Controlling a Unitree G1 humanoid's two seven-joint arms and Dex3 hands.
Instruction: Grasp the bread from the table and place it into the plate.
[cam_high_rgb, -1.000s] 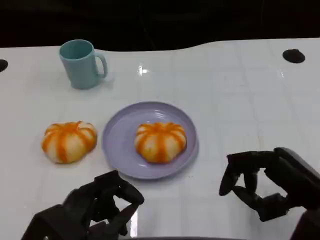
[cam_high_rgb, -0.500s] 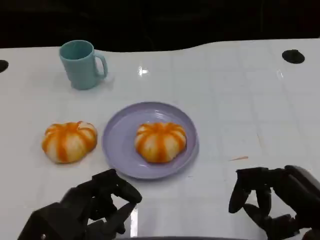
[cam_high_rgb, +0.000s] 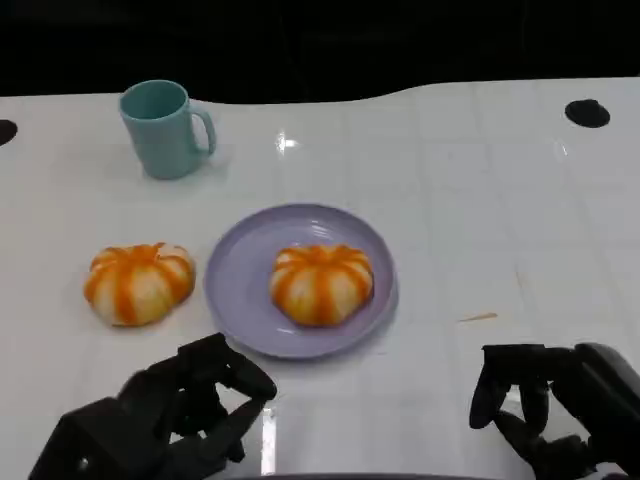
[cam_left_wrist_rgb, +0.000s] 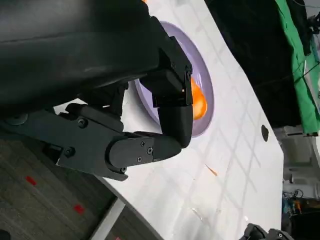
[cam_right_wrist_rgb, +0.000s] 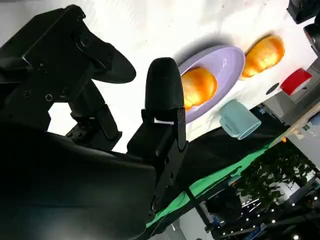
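One orange-striped round bread (cam_high_rgb: 138, 283) lies on the white table, left of the lavender plate (cam_high_rgb: 236, 272). A second, similar bread (cam_high_rgb: 321, 283) sits in the middle of the plate. My left hand (cam_high_rgb: 188, 408) hovers at the near edge, just in front of the plate and the table bread, fingers closed and holding nothing. My right hand (cam_high_rgb: 543, 405) is at the near right, well away from the plate, fingers loosely bent and empty. The right wrist view shows the plate (cam_right_wrist_rgb: 231, 62), its bread (cam_right_wrist_rgb: 200, 85) and the table bread (cam_right_wrist_rgb: 264, 54). The left wrist view shows the plate (cam_left_wrist_rgb: 207, 82).
A teal mug (cam_high_rgb: 167, 128) stands at the back left, handle to the right. A small orange sliver (cam_high_rgb: 478, 318) lies on the table right of the plate. Black round holes (cam_high_rgb: 587, 112) mark the far corners. The table's far edge borders darkness.
My right hand has drawn back toward the near right edge, further from the plate. My left hand has shifted slightly back and left. Both breads, plate and mug stay put.
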